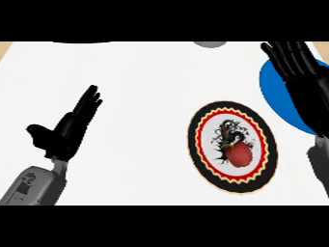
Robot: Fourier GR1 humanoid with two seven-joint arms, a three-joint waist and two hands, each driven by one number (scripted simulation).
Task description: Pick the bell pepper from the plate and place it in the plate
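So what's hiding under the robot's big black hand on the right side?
A blue plate lies under the right hand. Only its left part shows; the hand and forearm cover the rest, so whether anything sits there cannot be seen. The bell pepper sits on the patterned plate.

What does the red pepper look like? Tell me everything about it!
The bell pepper is red, smooth and rounded, a bit longer than wide, with a small greenish stem at its upper end. It lies on the patterned plate, a little below the plate's middle, over a black squiggly design on white. The plate has red, yellow and black rings round its edge. Nothing else touches the pepper; neither hand is on it.
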